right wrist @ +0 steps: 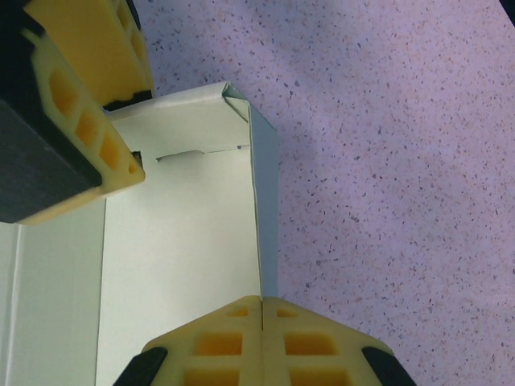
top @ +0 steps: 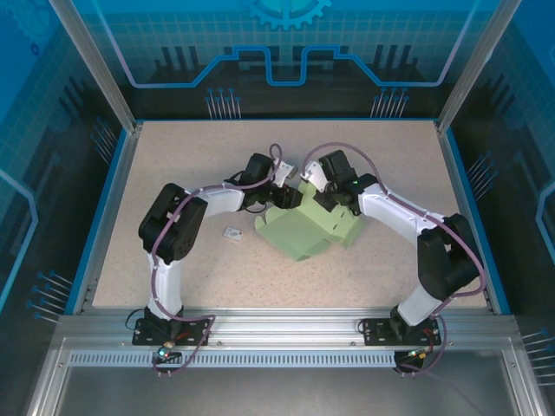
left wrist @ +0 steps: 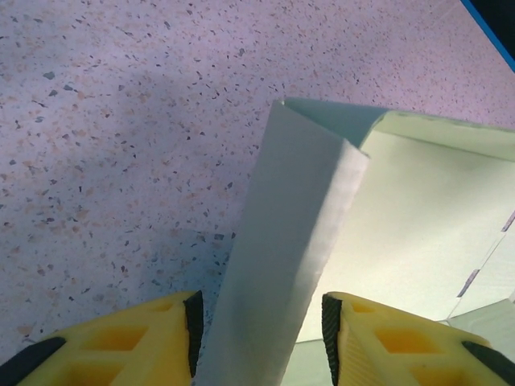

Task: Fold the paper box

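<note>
The pale mint-green paper box [top: 303, 234] lies partly folded in the middle of the table, between my two arms. My left gripper [top: 292, 196] stands at its far left corner. In the left wrist view the left gripper [left wrist: 261, 326] is open and straddles an upright folded wall [left wrist: 290, 257]; the card lies near the left pad [left wrist: 194, 330], with a gap to the right one. My right gripper [right wrist: 262, 301] is shut on the thin edge of a side wall of the paper box [right wrist: 177, 265], which runs into the seam between its fingers. The box's floor [left wrist: 418, 217] shows pale and bare.
A tiny white tag [top: 232, 233] lies on the speckled table left of the box. The left gripper's yellow finger [right wrist: 88, 104] sits over the box's far corner in the right wrist view. Blue walls and a metal frame [top: 277, 328] bound the table.
</note>
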You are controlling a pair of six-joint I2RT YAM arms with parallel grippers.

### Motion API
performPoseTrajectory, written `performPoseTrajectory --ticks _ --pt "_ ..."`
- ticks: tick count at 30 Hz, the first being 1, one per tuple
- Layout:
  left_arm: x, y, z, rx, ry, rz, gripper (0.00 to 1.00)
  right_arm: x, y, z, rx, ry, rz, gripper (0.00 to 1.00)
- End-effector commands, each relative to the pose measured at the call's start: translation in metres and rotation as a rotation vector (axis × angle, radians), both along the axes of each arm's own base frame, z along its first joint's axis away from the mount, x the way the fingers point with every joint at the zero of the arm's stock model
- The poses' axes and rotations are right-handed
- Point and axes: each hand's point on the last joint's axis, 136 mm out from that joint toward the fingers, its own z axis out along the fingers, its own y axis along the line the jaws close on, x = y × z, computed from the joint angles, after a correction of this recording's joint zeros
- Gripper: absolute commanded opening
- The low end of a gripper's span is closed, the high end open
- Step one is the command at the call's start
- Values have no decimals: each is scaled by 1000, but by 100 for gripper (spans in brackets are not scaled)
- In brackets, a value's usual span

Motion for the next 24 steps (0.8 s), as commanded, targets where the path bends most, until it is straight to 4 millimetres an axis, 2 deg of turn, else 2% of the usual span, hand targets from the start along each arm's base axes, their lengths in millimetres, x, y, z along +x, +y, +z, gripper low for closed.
performPoseTrajectory --ticks 1,6,24 --pt "-9 -5 -12 25 42 -50 46 4 1 3 14 13 4 0" --pt "-8 -3 -21 66 52 -39 44 5 3 4 23 13 2 0" --pt "14 13 -32 239 -35 124 25 1 6 2 41 32 -2 0"
